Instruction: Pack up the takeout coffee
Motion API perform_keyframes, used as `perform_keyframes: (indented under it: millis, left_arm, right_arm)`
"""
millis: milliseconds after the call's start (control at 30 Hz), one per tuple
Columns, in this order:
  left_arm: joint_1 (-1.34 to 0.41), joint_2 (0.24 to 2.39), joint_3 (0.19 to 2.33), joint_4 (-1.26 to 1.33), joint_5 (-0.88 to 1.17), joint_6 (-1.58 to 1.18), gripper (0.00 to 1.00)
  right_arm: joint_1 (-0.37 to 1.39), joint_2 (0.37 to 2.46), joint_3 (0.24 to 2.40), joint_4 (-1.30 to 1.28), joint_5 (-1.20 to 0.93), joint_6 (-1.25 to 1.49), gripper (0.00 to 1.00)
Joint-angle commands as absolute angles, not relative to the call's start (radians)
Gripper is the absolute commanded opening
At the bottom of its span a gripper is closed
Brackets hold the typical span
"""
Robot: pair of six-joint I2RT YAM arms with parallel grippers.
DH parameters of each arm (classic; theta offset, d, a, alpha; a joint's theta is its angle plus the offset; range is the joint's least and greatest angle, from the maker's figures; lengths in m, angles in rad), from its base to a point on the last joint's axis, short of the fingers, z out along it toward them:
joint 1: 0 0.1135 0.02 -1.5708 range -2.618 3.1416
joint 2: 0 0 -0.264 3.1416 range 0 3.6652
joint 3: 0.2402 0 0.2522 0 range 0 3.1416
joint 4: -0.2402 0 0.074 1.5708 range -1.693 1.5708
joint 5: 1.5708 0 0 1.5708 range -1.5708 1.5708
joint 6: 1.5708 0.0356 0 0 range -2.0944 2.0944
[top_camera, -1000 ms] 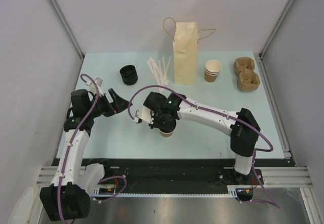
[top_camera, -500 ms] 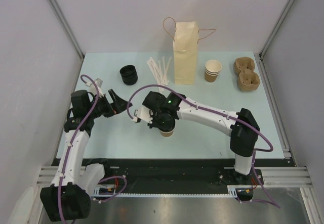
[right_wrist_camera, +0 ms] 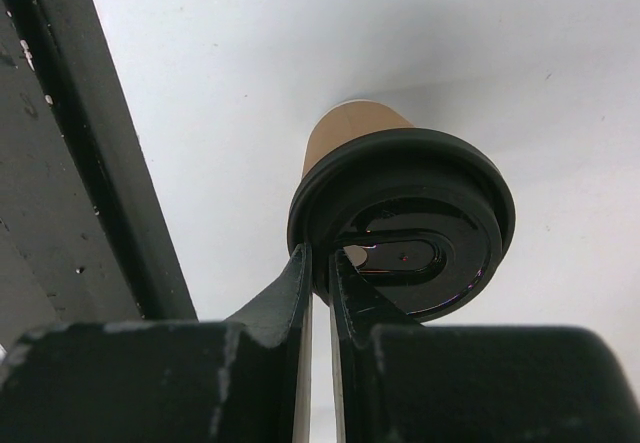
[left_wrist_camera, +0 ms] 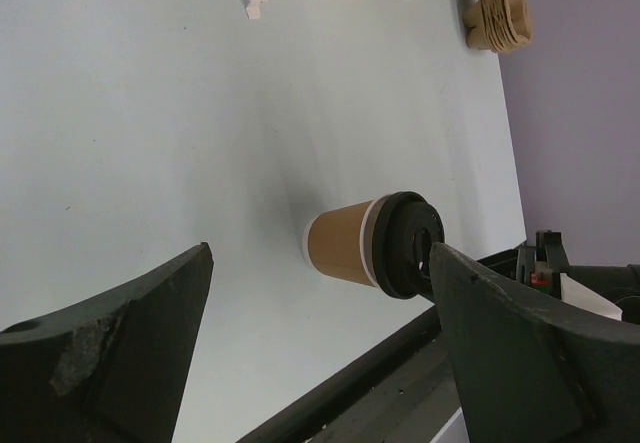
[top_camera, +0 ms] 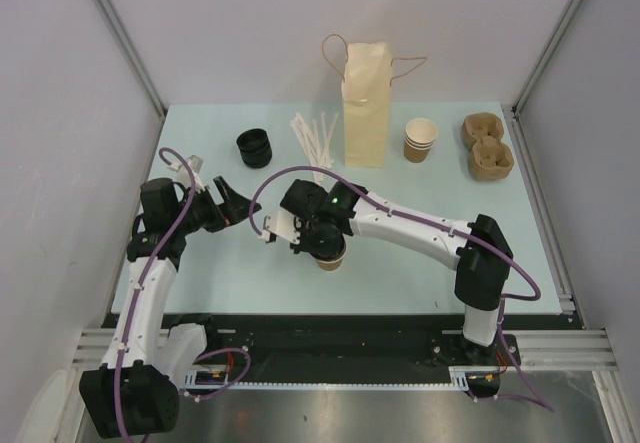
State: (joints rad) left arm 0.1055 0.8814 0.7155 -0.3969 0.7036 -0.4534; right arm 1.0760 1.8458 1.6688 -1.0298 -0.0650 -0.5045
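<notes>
1. My right gripper (right_wrist_camera: 320,268) is clenched thin on the black lid's rim of the takeout coffee (right_wrist_camera: 400,213), which stands upright at the table's (top_camera: 250,273) near middle.
2. My left gripper (top_camera: 226,205) gapes wide, empty, well apart from it.

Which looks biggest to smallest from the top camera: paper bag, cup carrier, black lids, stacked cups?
Paper bag
cup carrier
black lids and stacked cups: these look about alike, so I won't rank them.

The takeout coffee (left_wrist_camera: 342,247) is tan, its lid (right_wrist_camera: 408,175) black, the table (top_camera: 400,275) pale blue.
</notes>
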Motion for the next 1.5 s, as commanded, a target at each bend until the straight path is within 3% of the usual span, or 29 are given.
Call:
perform_keyframes:
  millis: [0, 1467]
  left_arm:
    - [0.117, 0.874, 0.715, -0.364, 0.719, -0.459, 0.95]
    - [0.117, 0.882, 0.718, -0.356, 0.733, -0.463, 0.94]
  right_arm:
    - [1.08, 1.855, 1.686, -1.038, -0.078, -0.499, 0.09]
    - [1.06, 1.864, 1.678, -1.032, -0.072, -0.499, 0.16]
